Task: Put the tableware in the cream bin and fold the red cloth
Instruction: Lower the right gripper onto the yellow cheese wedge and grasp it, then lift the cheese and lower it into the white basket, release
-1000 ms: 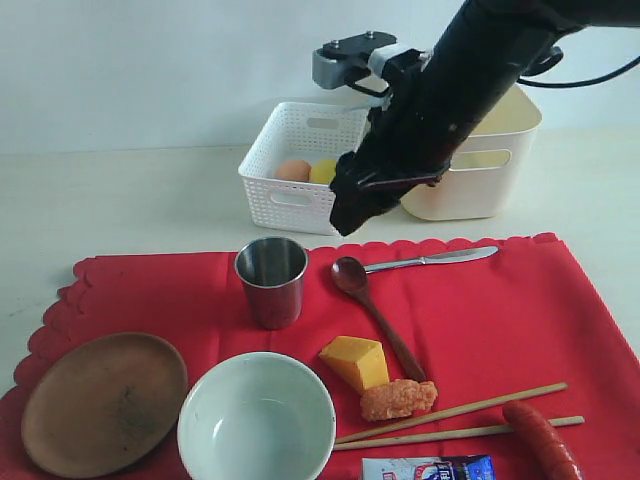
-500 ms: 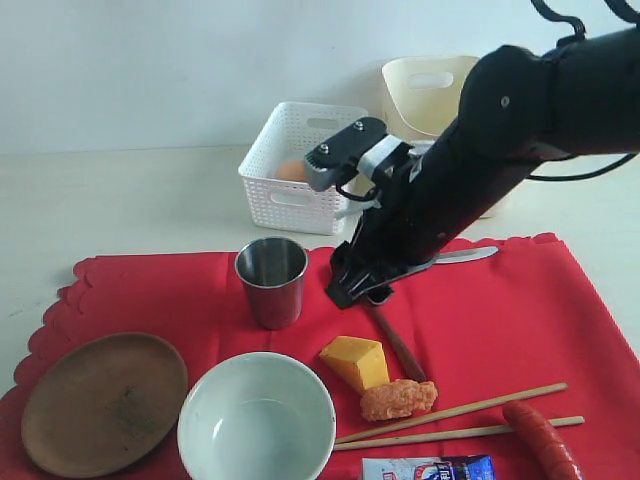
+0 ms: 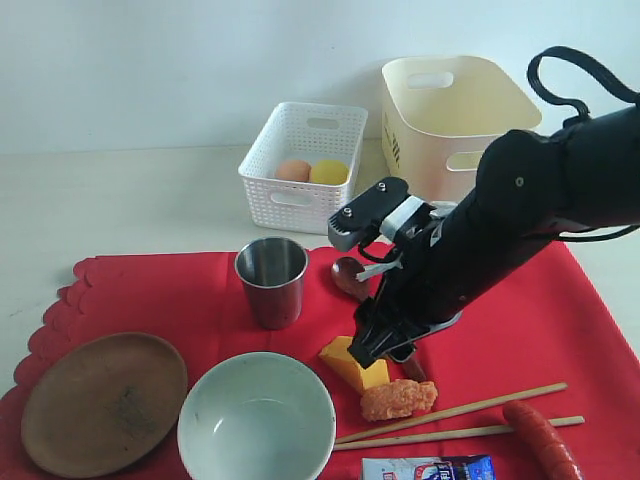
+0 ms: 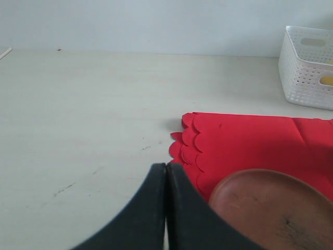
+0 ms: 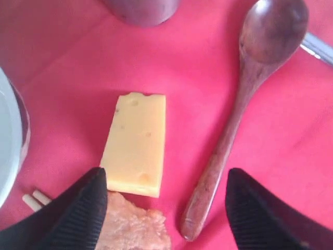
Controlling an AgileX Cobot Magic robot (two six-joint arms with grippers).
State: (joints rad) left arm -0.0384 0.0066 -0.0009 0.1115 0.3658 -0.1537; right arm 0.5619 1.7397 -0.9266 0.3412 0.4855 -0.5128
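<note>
Your right end effector (image 5: 165,176) hangs wide open over the spoon (image 5: 237,120) handle and cheese (image 5: 135,143) on the red cloth (image 3: 530,320); your left end effector (image 4: 166,179) is pinched closed, empty, near the plate (image 4: 265,203). The cream bin (image 3: 440,150) stands far right on the surface (image 3: 120,190)

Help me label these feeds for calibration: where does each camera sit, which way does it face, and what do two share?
Exterior: off the arms, facing across the red cloth toward the cream bin; shows the right gripper.
Left wrist: low over the table, facing the wooden plate and white basket; shows the shut left gripper.
Right wrist: above the cloth, facing down at cheese and wooden spoon; shows open fingertips.
Exterior, right wrist share cheese, spoon.
</note>
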